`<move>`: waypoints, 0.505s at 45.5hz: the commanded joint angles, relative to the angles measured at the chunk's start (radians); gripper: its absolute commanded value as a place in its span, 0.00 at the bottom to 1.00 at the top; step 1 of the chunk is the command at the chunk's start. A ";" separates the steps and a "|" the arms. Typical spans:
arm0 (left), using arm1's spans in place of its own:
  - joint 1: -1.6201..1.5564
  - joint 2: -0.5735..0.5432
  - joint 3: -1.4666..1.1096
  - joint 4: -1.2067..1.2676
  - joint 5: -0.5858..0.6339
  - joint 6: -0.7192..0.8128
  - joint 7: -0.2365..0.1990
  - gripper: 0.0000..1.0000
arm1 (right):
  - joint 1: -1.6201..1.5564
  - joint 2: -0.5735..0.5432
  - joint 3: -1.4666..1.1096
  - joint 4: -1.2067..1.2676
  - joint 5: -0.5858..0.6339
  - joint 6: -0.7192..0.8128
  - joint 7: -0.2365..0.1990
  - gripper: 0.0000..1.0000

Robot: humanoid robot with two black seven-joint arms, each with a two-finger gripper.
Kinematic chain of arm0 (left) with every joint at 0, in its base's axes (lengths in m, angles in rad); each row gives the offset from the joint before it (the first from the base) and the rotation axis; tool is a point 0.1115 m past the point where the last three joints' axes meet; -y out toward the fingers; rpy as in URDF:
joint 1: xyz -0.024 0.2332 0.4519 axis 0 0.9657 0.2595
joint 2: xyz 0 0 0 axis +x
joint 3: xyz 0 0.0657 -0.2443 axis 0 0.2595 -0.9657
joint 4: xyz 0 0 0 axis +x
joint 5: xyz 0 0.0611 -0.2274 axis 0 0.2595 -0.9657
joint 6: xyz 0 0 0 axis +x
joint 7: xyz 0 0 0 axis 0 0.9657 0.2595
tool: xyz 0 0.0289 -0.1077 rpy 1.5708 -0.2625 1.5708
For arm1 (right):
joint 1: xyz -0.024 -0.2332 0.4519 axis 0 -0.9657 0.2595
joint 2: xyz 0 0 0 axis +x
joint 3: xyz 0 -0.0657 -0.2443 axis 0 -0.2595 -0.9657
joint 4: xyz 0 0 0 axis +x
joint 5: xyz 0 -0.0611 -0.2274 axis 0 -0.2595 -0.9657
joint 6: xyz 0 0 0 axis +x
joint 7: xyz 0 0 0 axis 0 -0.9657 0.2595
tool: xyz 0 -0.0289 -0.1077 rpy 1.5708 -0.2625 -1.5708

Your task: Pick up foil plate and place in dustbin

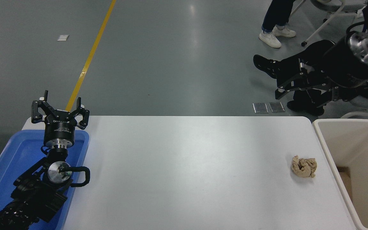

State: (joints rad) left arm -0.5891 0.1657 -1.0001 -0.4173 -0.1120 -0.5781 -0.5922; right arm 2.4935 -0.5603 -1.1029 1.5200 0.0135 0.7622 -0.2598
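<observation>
The foil plate is not in view on the table or in either gripper. The beige dustbin stands at the table's right end, and the visible part of its inside shows no plate. My right gripper hangs high above the floor beyond the table's far right corner, up and left of the dustbin. It is open and empty, dark against a seated person's black legs. My left gripper is parked at the lower left, open and empty, pointing up over a blue tray.
A small crumpled tan paper wad lies on the white table near the dustbin. Two small silvery rectangles lie on the floor behind the table. A seated person and a standing person's feet are at the top right.
</observation>
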 commanded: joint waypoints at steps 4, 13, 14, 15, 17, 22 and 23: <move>0.000 0.000 0.000 0.000 0.000 0.000 0.000 0.99 | -0.051 -0.020 -0.037 0.000 0.002 0.023 -0.001 1.00; 0.000 0.000 0.000 0.000 0.000 0.000 0.000 0.99 | -0.123 -0.027 -0.035 -0.007 0.002 0.023 0.001 1.00; 0.000 0.000 0.000 0.000 0.000 0.000 0.000 0.99 | -0.128 -0.029 -0.034 -0.007 0.002 0.023 -0.001 1.00; 0.000 0.000 0.000 0.000 0.000 0.000 0.000 0.99 | -0.133 -0.030 -0.029 -0.007 0.000 0.023 -0.001 1.00; 0.000 0.000 0.000 0.000 0.000 0.000 0.000 0.99 | -0.151 -0.038 -0.022 -0.007 0.000 0.023 -0.003 1.00; 0.000 0.000 0.000 0.000 0.000 0.000 0.000 0.99 | -0.180 -0.049 -0.003 -0.009 -0.001 0.023 -0.006 1.00; 0.000 0.000 0.000 0.000 0.000 0.000 0.000 0.99 | -0.180 -0.049 -0.002 -0.009 -0.001 0.023 -0.006 1.00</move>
State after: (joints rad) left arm -0.5891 0.1657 -1.0001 -0.4172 -0.1120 -0.5781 -0.5922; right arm 2.3717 -0.5927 -1.1249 1.5141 0.0145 0.7834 -0.2617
